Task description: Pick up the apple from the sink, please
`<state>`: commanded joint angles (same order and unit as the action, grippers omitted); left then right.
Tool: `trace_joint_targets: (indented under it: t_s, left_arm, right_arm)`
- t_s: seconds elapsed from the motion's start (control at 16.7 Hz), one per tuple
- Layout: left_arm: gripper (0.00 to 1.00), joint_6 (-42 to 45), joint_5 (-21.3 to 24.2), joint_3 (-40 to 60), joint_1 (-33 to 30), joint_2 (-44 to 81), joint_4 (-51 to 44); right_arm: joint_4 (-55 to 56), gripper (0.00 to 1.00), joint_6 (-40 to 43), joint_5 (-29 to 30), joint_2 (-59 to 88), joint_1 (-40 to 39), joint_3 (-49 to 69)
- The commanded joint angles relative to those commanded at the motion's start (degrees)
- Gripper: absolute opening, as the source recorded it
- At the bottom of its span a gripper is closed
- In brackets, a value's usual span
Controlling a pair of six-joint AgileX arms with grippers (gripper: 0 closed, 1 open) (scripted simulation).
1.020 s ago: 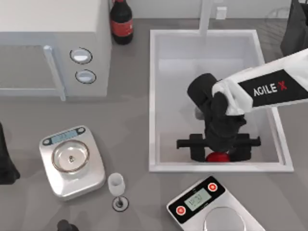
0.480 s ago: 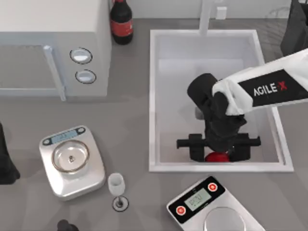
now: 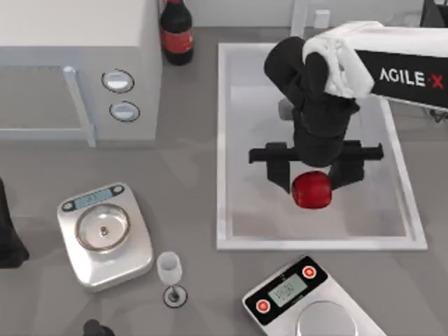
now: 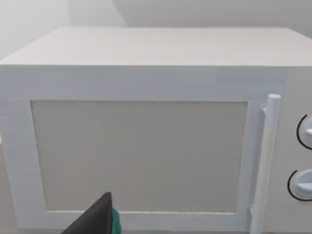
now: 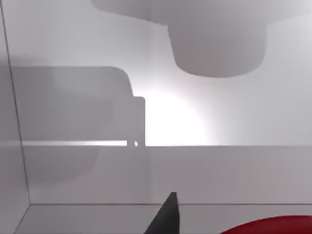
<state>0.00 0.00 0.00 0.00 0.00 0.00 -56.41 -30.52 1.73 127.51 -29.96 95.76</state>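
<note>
Apple gripped over the sink
Right end effector (image 3: 313, 183) clenches the glossy red apple (image 3: 312, 190) above the white sink (image 3: 222, 140); basin below bare.

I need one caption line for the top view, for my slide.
Right gripper holds the apple above the sink; microwave, bottle and two scales surround it.

1. The apple (image 3: 312, 190) is glossy bright red.
2. The sink (image 3: 226, 140) is white.
3. The right gripper (image 3: 313, 175) is black; its arm is white with a black band.
4. The microwave (image 3: 77, 42) is white.
5. The bottle (image 3: 176, 28) is dark with a red label.
6. The desk (image 3: 189, 175) is grey.
</note>
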Motion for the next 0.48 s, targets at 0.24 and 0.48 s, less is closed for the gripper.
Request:
trace_joint_targets:
  t_s: [0.24,0.48]
  left_arm:
    - [1.0,0.0,0.0,0.0,0.0,0.0,0.0]
    - [1.0,0.0,0.0,0.0,0.0,0.0,0.0]
  right_arm:
    - [-18.1,0.0,0.2,-0.1,-4.8,0.2,11.6]
    - [-27.6,0.0,0.6,-0.1,-8.9,0.5,19.0]
